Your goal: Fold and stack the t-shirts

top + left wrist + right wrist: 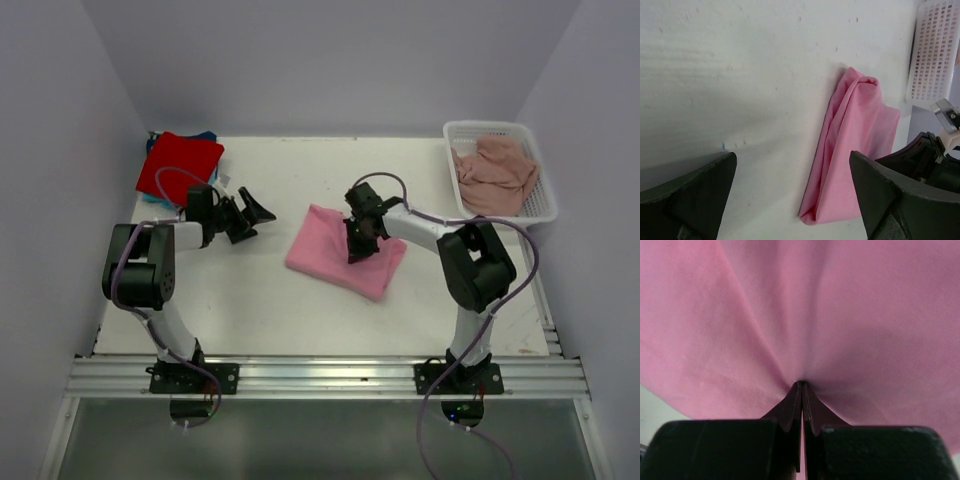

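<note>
A pink t-shirt (322,250), folded into a rough rectangle, lies in the middle of the white table (300,310). My right gripper (358,250) points down onto its centre, shut, with the fabric puckered at the fingertips; the shirt (840,305) fills the right wrist view around the gripper (802,385). My left gripper (255,215) is open and empty, just left of the shirt, and hovers low over bare table. The left wrist view shows the shirt (855,135) beyond that open gripper (792,160). A folded red t-shirt (178,165) lies on a blue one (207,136) at the back left.
A white plastic basket (490,127) stands at the back right with crumpled dusty-pink shirts (495,172) in it; it also shows in the left wrist view (932,50). An aluminium rail (330,375) runs along the near table edge. Grey walls enclose the table.
</note>
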Controlling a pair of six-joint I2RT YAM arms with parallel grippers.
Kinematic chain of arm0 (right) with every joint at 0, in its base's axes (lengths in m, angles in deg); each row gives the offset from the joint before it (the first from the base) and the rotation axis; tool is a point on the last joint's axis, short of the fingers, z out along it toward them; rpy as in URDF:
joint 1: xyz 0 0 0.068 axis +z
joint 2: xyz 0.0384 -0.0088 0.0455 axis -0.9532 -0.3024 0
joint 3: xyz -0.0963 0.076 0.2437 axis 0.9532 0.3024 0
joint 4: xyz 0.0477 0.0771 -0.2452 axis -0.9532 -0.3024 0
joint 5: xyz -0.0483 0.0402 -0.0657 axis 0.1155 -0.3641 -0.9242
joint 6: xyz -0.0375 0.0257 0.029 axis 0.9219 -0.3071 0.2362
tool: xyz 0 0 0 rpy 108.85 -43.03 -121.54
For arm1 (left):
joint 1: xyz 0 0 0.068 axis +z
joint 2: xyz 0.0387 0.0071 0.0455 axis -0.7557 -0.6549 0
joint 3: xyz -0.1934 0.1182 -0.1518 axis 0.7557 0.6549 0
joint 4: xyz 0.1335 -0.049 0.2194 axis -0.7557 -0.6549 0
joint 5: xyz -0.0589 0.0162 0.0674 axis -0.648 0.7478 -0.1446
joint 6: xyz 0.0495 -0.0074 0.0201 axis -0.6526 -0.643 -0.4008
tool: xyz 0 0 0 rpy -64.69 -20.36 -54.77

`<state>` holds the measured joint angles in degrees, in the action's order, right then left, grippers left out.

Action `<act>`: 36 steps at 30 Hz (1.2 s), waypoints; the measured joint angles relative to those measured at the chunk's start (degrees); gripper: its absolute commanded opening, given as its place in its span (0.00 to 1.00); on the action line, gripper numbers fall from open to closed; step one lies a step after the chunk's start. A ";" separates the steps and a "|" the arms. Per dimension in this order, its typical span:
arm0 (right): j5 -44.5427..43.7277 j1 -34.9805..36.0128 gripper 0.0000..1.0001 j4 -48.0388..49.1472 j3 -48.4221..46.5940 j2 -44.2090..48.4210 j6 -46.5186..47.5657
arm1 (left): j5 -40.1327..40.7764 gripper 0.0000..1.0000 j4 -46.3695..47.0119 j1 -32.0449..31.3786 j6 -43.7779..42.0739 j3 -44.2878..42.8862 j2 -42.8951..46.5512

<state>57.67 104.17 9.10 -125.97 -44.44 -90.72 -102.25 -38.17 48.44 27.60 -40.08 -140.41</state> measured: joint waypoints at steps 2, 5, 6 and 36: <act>-1.01 0.28 0.00 -0.83 5.18 4.09 0.72 | 0.26 1.00 -0.83 -0.83 -0.17 3.39 2.78; -3.98 0.57 0.00 -4.24 7.85 6.95 1.55 | 1.38 1.00 -2.45 -3.15 -1.01 6.36 6.91; -5.66 0.61 0.00 -5.60 7.87 7.23 1.84 | 1.84 1.00 -3.13 -4.28 -1.25 7.10 8.28; -24.02 0.59 0.00 -17.73 -6.12 3.02 -1.22 | 1.62 1.00 -6.97 -20.81 -3.17 -0.85 2.32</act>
<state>33.65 104.76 -8.63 -132.09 -41.42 -91.94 -100.63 -45.14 27.64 24.43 -40.93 -138.09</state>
